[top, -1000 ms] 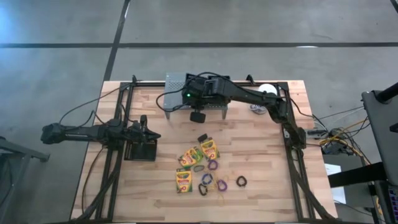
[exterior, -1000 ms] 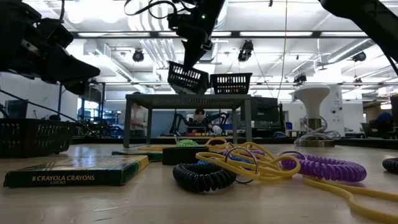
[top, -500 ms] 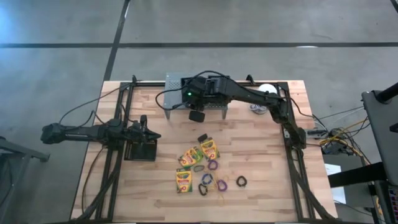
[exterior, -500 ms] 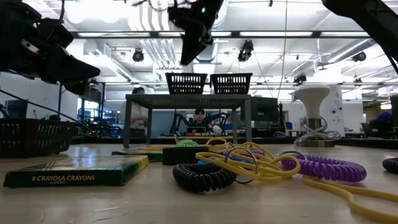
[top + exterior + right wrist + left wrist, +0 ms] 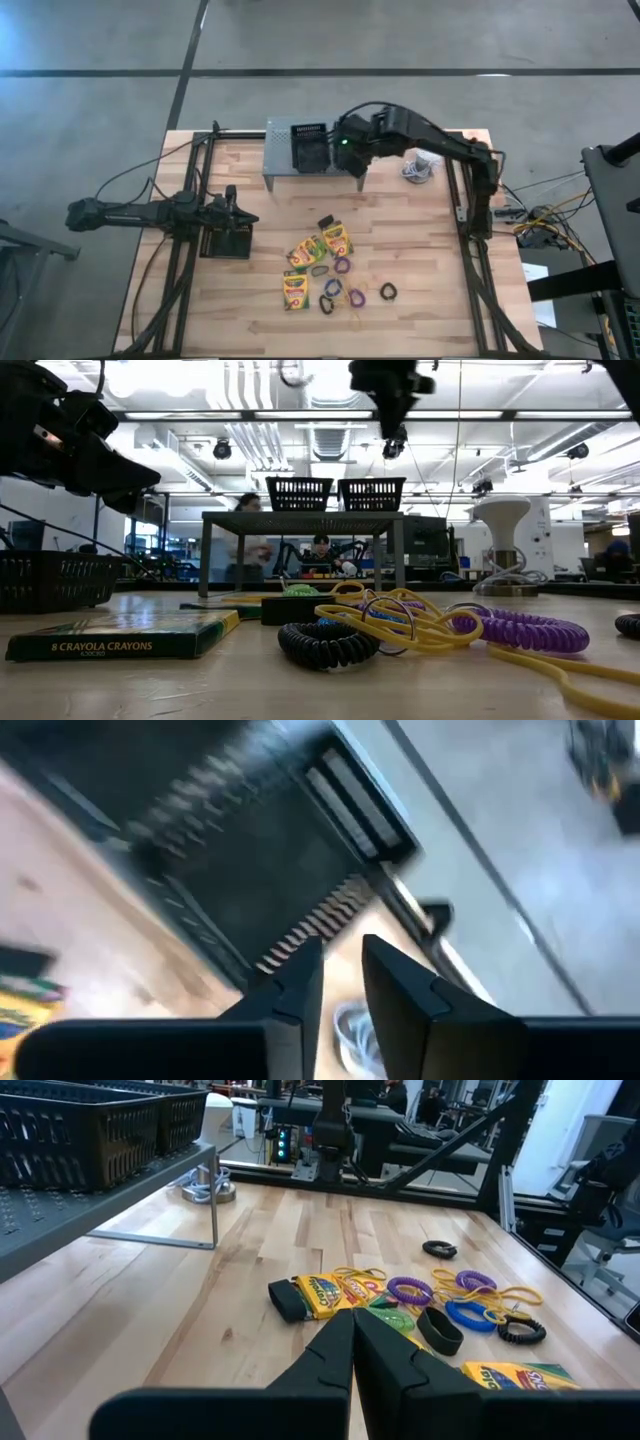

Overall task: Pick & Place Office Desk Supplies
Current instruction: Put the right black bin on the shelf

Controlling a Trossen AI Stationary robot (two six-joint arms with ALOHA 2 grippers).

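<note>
The office desk supplies lie loose on the wooden table: three yellow-and-green crayon boxes (image 5: 337,238) (image 5: 305,252) (image 5: 295,290), purple, blue and black elastic loops (image 5: 342,265) (image 5: 463,1316), and yellow rubber bands (image 5: 400,622). Two black mesh baskets (image 5: 300,493) (image 5: 372,493) stand level on the grey perforated stand (image 5: 282,150) at the far edge. My right gripper (image 5: 343,960) (image 5: 393,428) hangs above the stand, pointing steeply down, slightly open with nothing between its fingers. My left gripper (image 5: 352,1335) (image 5: 240,215) rests shut at the table's left.
A white dome-shaped object (image 5: 428,146) (image 5: 502,545) with a coil of cable stands at the far right. Black frame rails (image 5: 470,270) run along the table's left and right sides. Bare wood (image 5: 400,220) lies between the stand and the supplies.
My right gripper held the left basket tilted above the stand, then opened and let it go; the basket now sits level on the stand. The gripper has since risen, gone toward the table's right edge and rolled about its own axis, its fingers narrowing again.
</note>
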